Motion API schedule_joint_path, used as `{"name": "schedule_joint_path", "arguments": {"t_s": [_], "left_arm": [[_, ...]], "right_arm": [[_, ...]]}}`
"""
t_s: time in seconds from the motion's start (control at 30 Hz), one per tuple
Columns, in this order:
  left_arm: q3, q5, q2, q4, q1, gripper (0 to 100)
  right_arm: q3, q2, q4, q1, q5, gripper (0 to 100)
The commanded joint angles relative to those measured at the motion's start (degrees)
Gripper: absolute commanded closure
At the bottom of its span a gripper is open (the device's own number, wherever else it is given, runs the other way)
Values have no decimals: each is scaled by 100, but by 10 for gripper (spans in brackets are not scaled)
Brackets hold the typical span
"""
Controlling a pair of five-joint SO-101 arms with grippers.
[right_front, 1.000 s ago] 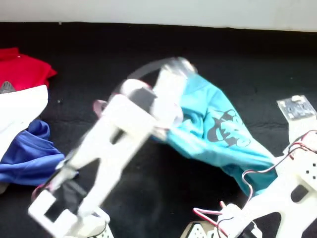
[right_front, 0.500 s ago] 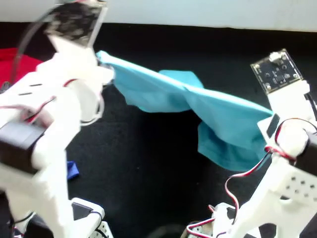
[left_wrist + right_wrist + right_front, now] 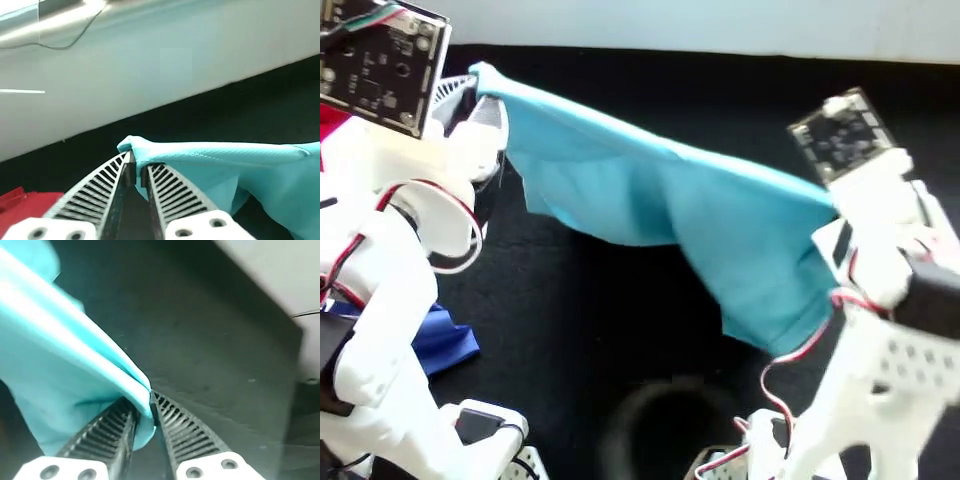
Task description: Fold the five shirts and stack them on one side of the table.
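Both arms are up off the black cloth-covered worktop (image 3: 620,330) with a turquoise knit shirt (image 3: 700,215) stretched in the air between them like a sheet on a line. The left gripper (image 3: 135,162) is nipped nearly closed on one bunched corner of the shirt, its ribbed white fingers (image 3: 172,192) pressing the fabric between their tips, high over the worktop's far left corner. The right gripper (image 3: 150,400) is likewise pinched tight on a fold at the shirt's other end, over the right side of the worktop. From the left hold the top hem runs taut and slopes down toward the right arm (image 3: 890,330), and the rest of the cloth hangs below in loose folds, deepest just beside the right arm, above the middle of the worktop; I cannot tell whether the lowest fold touches the surface. Behind the white left arm (image 3: 400,260), at the worktop's left edge, a crumpled royal-blue shirt (image 3: 445,340) lies on the cloth, and a red shirt (image 3: 20,205) sits farther back along that same edge. A pale wall (image 3: 720,25) runs along the far edge.
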Motion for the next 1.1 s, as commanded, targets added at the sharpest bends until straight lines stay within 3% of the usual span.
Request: {"name": "schedule_joint_path", "arguments": {"t_s": [0.0, 0.2, 0.43, 0.6, 0.77, 0.87, 1.07], "left_arm": [[637, -246, -57, 457, -136, 993], [2800, -756, -57, 677, -646, 993], [4532, -756, -110, 62, -954, 993], [4567, -756, -92, 44, -936, 993], [4567, -756, -101, 70, -954, 993], [4567, -738, -101, 70, -963, 993], [4523, -756, -101, 35, -1235, 993]], "right_arm": [[1244, 22, -523, -136, -62, 991], [3345, 31, -1982, -725, -62, 991], [4945, 31, -3301, -1051, -62, 988], [5015, 31, -3257, -1068, -53, 981], [4769, 31, -2387, -1059, -62, 872], [4673, 31, -1974, -1059, -79, 869], [4725, 110, -2053, -1059, -730, 864]]}}
